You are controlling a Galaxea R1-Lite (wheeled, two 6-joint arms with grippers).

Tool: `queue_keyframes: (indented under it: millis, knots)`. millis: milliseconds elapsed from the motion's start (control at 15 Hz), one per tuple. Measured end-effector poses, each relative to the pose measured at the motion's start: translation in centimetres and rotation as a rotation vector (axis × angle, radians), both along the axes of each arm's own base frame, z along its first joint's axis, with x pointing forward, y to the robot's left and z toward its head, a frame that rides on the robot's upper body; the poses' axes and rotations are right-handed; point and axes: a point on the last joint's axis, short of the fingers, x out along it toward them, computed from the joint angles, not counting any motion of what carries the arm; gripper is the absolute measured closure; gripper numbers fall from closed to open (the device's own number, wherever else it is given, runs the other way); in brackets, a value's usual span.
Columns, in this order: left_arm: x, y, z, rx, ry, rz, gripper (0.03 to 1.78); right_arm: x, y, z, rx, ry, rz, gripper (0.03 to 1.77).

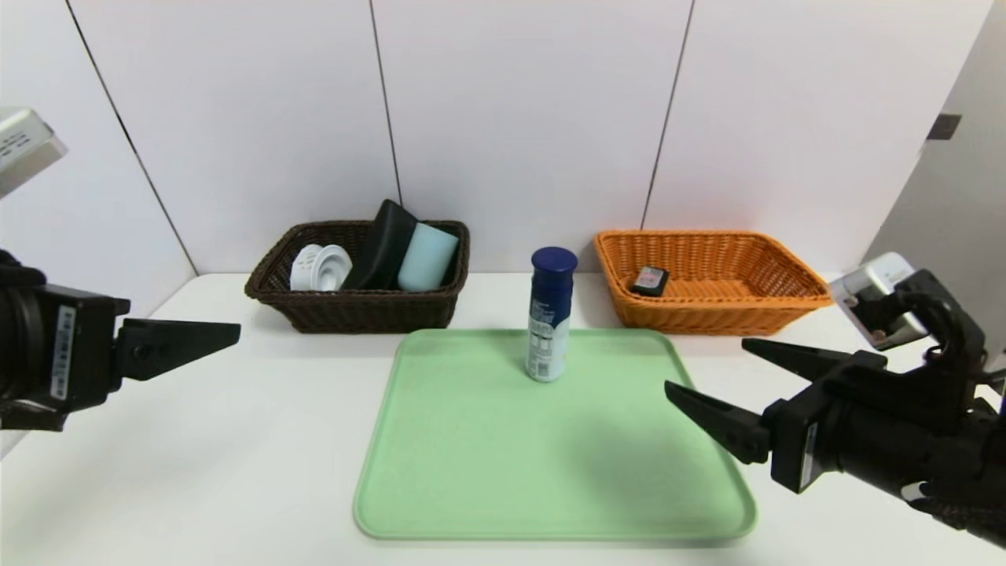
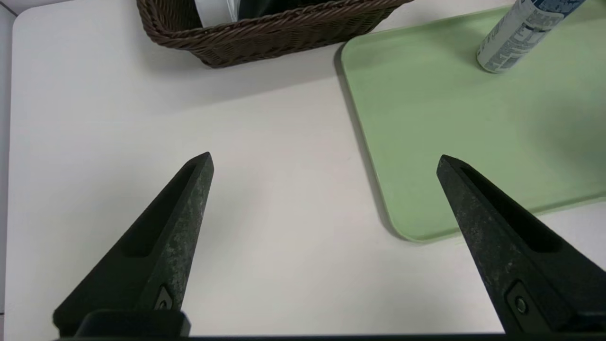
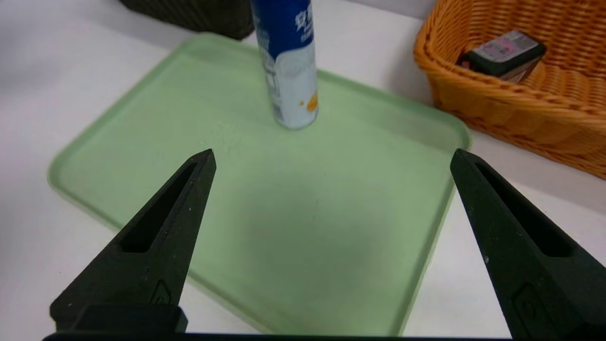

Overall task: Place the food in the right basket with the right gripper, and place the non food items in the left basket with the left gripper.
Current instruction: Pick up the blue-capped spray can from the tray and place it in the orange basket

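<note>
A blue-capped bottle with a white and blue label (image 1: 552,314) (image 3: 289,71) stands upright at the back of the green tray (image 1: 471,487). The brown left basket (image 1: 271,295) holds a white item (image 1: 318,267), a black item (image 1: 385,244) and a light blue one (image 1: 427,258). In the orange right basket (image 1: 786,299) lies a small dark packet (image 1: 650,280). My left gripper (image 2: 324,158) hovers open and empty over the table, left of the tray. My right gripper (image 3: 332,152) is open and empty over the tray's right front part, pointing toward the bottle.
Both baskets stand against the white back wall, the tray in front between them. Bare white table (image 1: 236,440) lies left of the tray. A narrower strip of table lies to its right.
</note>
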Motion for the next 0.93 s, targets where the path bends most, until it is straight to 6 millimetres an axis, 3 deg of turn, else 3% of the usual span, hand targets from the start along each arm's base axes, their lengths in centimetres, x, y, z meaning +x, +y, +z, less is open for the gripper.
queue_keyframes:
  millis: [267,667,933]
  knots:
    - [-2.2,1.1,-0.5,-0.011,-0.024,-0.003,0.13,0.4,-0.1,-1.7,-0.113,-0.003,0.013,0.09]
    - [-3.8,1.9,-1.8,-0.007,-0.021,-0.008,0.12,2.2,1.4,-1.6,-0.049,-0.121,0.046,0.09]
    - [-4.0,2.0,-1.8,-0.005,-0.027,-0.009,0.12,4.4,3.6,-4.4,0.001,-0.218,0.084,0.09]
